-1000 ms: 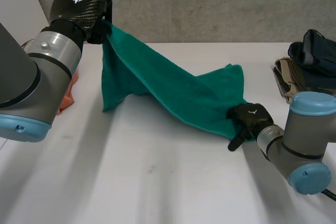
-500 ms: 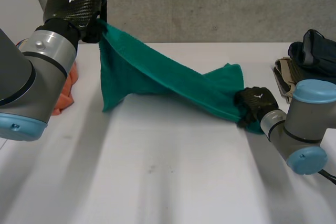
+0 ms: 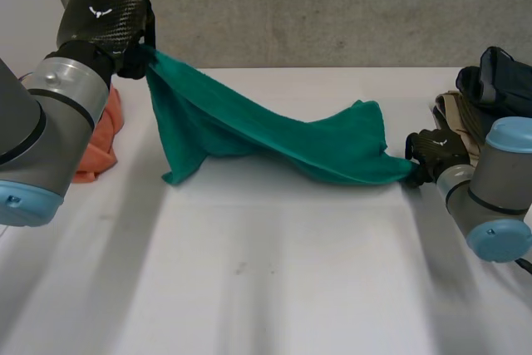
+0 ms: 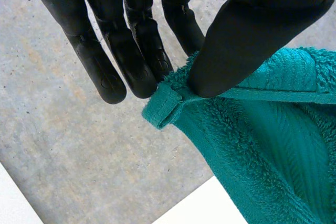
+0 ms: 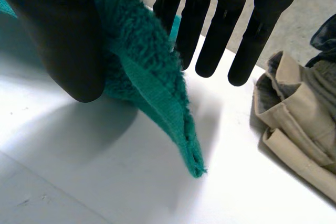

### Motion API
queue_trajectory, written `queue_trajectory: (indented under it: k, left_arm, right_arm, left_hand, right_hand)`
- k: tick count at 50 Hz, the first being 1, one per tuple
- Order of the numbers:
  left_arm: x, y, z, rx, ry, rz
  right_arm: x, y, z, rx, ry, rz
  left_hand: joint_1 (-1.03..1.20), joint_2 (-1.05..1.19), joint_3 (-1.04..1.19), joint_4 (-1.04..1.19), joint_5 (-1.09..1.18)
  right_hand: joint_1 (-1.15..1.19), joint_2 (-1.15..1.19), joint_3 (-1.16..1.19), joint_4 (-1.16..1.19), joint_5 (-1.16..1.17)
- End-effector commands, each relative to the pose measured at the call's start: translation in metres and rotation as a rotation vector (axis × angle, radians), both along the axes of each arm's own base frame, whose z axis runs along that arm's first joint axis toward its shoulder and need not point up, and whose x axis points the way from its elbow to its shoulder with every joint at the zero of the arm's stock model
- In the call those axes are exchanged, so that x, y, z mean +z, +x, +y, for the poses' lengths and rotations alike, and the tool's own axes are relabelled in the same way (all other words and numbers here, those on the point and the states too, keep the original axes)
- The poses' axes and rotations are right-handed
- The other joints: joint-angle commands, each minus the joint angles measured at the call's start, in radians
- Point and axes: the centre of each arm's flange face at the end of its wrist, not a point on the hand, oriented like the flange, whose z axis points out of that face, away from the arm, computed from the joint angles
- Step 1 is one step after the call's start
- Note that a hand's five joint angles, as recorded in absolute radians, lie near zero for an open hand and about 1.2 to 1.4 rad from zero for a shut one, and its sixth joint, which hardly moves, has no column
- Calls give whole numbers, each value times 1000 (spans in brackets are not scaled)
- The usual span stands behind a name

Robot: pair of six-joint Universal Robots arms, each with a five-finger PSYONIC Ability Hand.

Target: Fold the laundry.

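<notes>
White bench [image 3: 274, 288] fills the head view from near edge to far edge, where it meets a grey concrete wall [image 3: 332, 6]. Across its far half stretches a teal terry towel [image 3: 249, 126], strung between the two hands. Its left end is lifted clear of the bench and its right end is low, close to the surface. Between them the cloth sags in a long slanting fold. One loose corner hangs down to touch the bench below the raised end, and a second flap stands up near the low end.

The left arm [image 3: 41, 122] rises at the bench's left side and the right arm [image 3: 499, 197] lies low at its right. A crumpled orange cloth [image 3: 100, 143] lies on the bench beside the left arm. At the far right, a dark navy garment [image 3: 499, 81] is piled on a beige garment [image 5: 299, 114], just beyond the right arm.

The left hand [image 3: 104, 22] is held high in front of the wall. In its wrist view the thumb presses a hemmed corner of the towel against the straight fingers [image 4: 136, 51], pinching it fast.

The right hand [image 3: 436, 151] is just above the bench, beside the beige garment. In its wrist view the thumb clamps the towel's hemmed edge against its fingers [image 5: 210, 30], and the tip of the cloth droops toward the bench under the palm.
</notes>
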Motion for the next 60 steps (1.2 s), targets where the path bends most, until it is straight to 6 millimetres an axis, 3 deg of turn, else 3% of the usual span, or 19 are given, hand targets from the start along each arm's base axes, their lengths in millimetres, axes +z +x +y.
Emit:
queue_trajectory:
  k: [1,5,8,13,15,16,19,20,23,24,28,32,38,42,47,51,53,57,60]
  left_arm:
    - [-6,1,1,1,18,-5]
    - [-7,1,1,3,19,-7]
    - [-7,2,0,4,19,-7]
    - [-9,4,-1,11,30,-13]
    - [-13,7,0,19,56,-30]
    - [-15,9,0,24,71,-39]
    - [-19,17,5,38,137,-75]
    - [-19,20,8,43,157,-85]
    - [-15,33,17,70,223,-133]
    - [-14,37,18,77,238,-145]
    - [-6,53,27,108,279,-214]
    - [-8,55,39,95,304,-330]
    - [-31,51,39,61,363,-472]
    - [-66,44,13,50,439,-518]
    - [-76,29,-40,73,344,-488]
    - [-46,14,-88,115,104,-403]
    - [-12,8,-112,154,-97,-328]
    - [55,7,-132,240,-455,-182]
    - [81,5,-133,274,-622,-106]
  right_arm:
    - [-8,6,-3,30,12,1]
    - [-7,7,-1,53,13,-6]
    - [-2,9,0,68,2,-5]
    - [28,4,0,58,-55,-12]
    - [48,2,2,63,-92,-13]
    - [75,1,9,83,-123,-2]
    - [115,-9,18,99,-161,34]
    - [143,-24,25,94,-179,88]
    - [182,-49,36,73,-206,199]
    - [207,-63,47,53,-220,283]
    - [243,-78,72,42,-213,437]
    - [248,-75,86,75,-153,456]
    - [221,-52,90,174,-49,462]
    - [180,-32,76,224,59,549]
    - [158,-32,37,136,70,605]
    - [167,-14,-2,65,-118,558]
    - [196,-5,-23,-3,-316,478]
    - [251,-1,-45,-118,-674,320]
    - [282,2,-48,-164,-891,229]
  left_hand:
    - [263,197,202,195,230]
    - [263,197,202,195,230]
    - [263,197,202,195,230]
    - [263,197,202,195,230]
    - [263,197,202,195,230]
    - [263,197,202,195,230]
    - [263,197,202,195,230]
    - [263,197,202,195,230]
    - [263,197,202,195,230]
    - [263,197,202,195,230]
    - [263,197,202,195,230]
    - [263,197,202,195,230]
    - [263,197,202,195,230]
    - [263,197,202,195,230]
    - [263,197,202,195,230]
    - [263,197,202,195,230]
    - [263,197,202,195,230]
    - [263,197,202,195,230]
    - [263,197,202,195,230]
  right_hand:
    - [12,10,12,11,14]
    - [138,136,137,137,139]
    - [648,647,648,648,650]
    - [651,649,651,650,653]
    - [651,649,651,650,653]
    - [651,649,651,650,653]
    - [651,649,651,650,653]
    - [651,649,651,650,653]
    - [651,649,651,650,653]
    - [651,649,651,650,653]
    - [651,649,651,650,653]
    - [651,649,651,650,653]
    - [651,649,651,650,653]
    - [651,649,651,650,653]
    - [651,649,651,650,653]
    - [651,649,651,650,653]
    - [651,649,651,650,653]
    - [651,649,651,650,653]
    - [651,649,651,650,653]
